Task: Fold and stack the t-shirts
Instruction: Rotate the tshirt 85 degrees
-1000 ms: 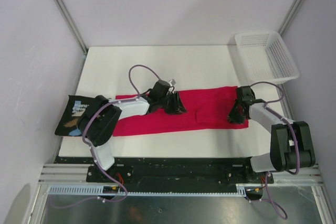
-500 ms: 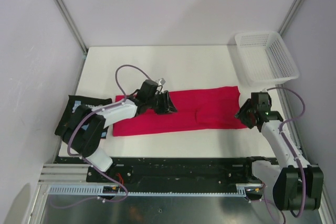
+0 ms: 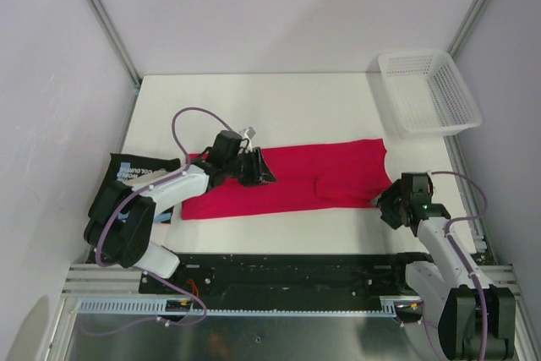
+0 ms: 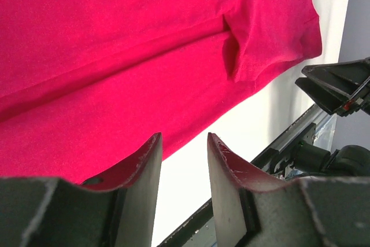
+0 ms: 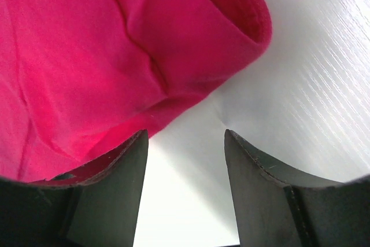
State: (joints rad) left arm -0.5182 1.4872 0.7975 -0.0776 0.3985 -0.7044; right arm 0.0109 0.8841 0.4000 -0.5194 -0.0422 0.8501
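From above, the crimson-pink shirt (image 3: 296,179) lies flat as a long band across the table (image 3: 279,107). My left gripper (image 3: 258,171) sits over the shirt's left part and my right gripper (image 3: 387,209) is just off its near right corner. That view is too coarse to show how either pair of jaws stands.

The wrist cameras settle it. On the left wrist, my fingers (image 4: 139,169) are a narrow gap apart with nothing between them, and the cloth below shows a sleeve fold that the top view barely hints at. On the right wrist, my fingers (image 5: 124,166) are spread wider and are also empty. They frame bare tabletop and the shirt's rounded, doubled-over corner.

Only the top view shows the black shirt (image 3: 127,177). It lies beyond the crimson-pink shirt's left end, its print partly showing, and my left arm covers much of it. The white mesh basket (image 3: 427,90) stands beyond the crimson-pink shirt's far right corner. Both wrist views crop the shirt, so neither shows its whole outline.
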